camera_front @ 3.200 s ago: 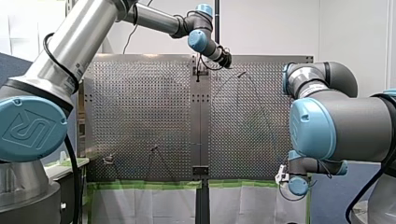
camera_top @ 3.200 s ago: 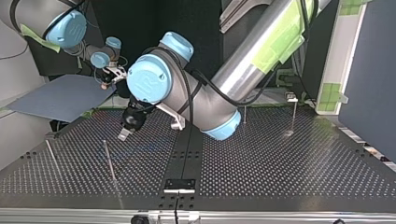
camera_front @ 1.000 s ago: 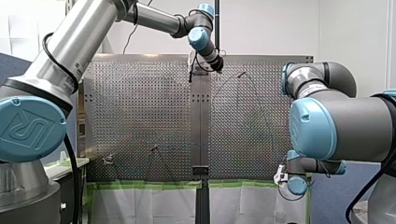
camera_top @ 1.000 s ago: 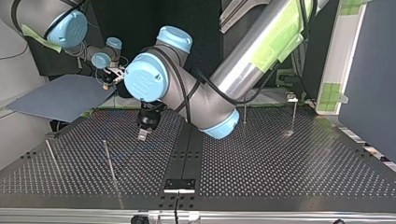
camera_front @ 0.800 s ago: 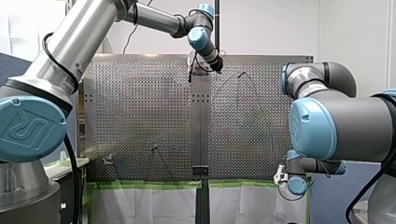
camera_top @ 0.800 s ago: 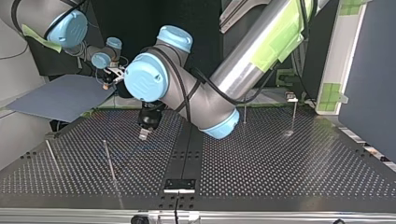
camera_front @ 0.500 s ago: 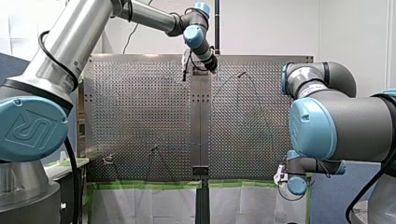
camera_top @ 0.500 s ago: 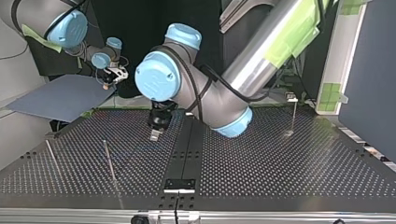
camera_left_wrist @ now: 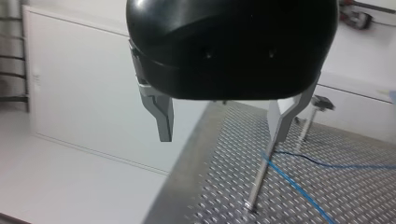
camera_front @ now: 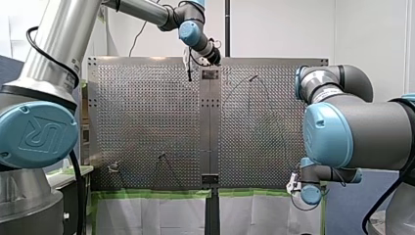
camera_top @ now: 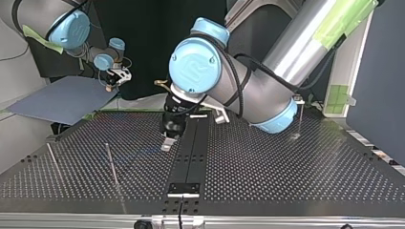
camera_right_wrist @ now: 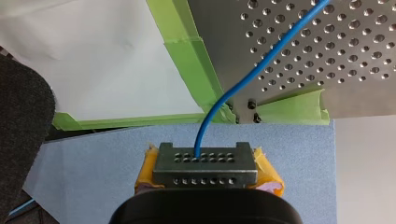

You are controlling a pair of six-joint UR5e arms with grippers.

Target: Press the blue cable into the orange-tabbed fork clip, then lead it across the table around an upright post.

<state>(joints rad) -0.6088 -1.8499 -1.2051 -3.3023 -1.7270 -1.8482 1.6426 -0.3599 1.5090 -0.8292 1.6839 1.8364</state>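
Green masking tape (camera_right_wrist: 184, 46) edged the perforated metal desk (camera_top: 286, 162) before a white wall (camera_front: 279, 29); my left jaws hung released, my right jaws clenched the thin blue cable (camera_right_wrist: 229, 95).

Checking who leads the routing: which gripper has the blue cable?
My right gripper, shut on the blue cable, which runs ahead onto the perforated table. My left gripper is open with nothing between its fingers.
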